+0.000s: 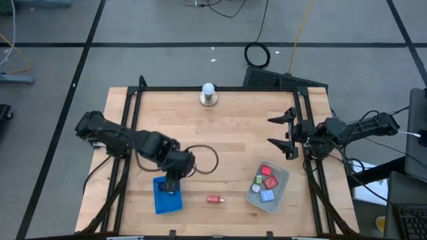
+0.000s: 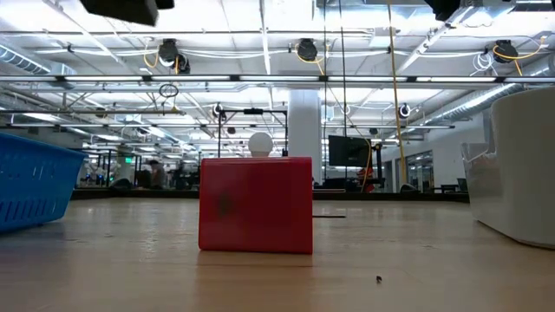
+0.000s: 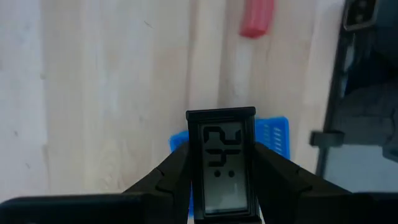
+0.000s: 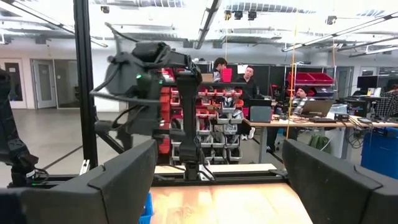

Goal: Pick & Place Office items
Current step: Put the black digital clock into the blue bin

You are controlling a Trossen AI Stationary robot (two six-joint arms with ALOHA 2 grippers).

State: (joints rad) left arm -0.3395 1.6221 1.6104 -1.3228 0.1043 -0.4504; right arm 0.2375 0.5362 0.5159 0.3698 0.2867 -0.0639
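Note:
My left gripper [image 1: 171, 185] is shut on a black rectangle with a pale display [image 3: 221, 165], over the far end of the flat blue tray [image 1: 167, 200]. The tray also shows under the rectangle in the left wrist view [image 3: 277, 132]. A red block [image 1: 213, 199] lies on the table to the right of the tray. It stands large in the low view [image 2: 256, 205] and shows in the left wrist view [image 3: 256, 17]. My right gripper [image 1: 282, 132] is open and empty at the table's right side, fingers [image 4: 118, 180] spread wide. My left gripper pinches the black rectangle by its two long sides [image 3: 194, 171] between its two fingers [image 3: 165, 177]. The fingers come from above, pointing down, and lie along the rectangle. Its display faces the wrist camera. I cannot tell whether its lower end touches the tray.
A clear grey bin [image 1: 280, 195] at the front right holds several small pieces, red, blue and pale ones. A white ball on a round metal base [image 1: 208, 94] stands at the far edge. A black cable [image 1: 212, 155] loops above the table from the left arm. Black frame rails run along the table's sides.

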